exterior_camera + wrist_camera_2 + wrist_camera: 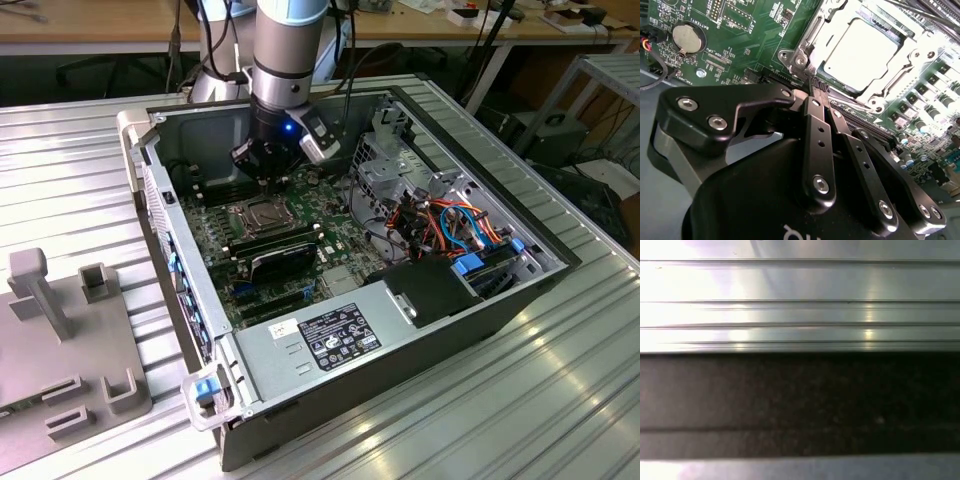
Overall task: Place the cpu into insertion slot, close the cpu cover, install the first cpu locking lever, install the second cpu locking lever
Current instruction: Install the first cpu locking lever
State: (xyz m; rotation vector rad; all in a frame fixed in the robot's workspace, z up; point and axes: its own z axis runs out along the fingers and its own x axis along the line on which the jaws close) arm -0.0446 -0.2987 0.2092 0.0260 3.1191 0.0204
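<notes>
**A:** Which step is the arm working at?

**B:** Judging by the second wrist view, the levers. The cpu point(860, 50) is already lying in the insertion slot point(257, 214), and the cpu cover point(810, 37) is lying shut around it, its frame ringing the silver top. The gripper point(816, 86) is hanging with its jaws together, the tips just beside the cover's corner. I cannot tell whether they are touching anything.

**A:** And are the locking levers hooked?

**B:** I cannot tell that either. By my reckoning this step is calling for a narrow, steady push along the socket's edge, with the tips kept off the chip.

**A:** What is crowding it?

**B:** In the exterior view, a long black module point(283, 243) is lying just beside the socket, and the drive cage point(385, 160) and a tangle of orange and blue cables point(450, 225) are sitting toward the exterior view's right. On the green motherboard point(740, 30), a coin cell point(688, 38) is sitting well apart from the tips. The case wall point(160, 210) is hemming in the exterior view's left.
</notes>
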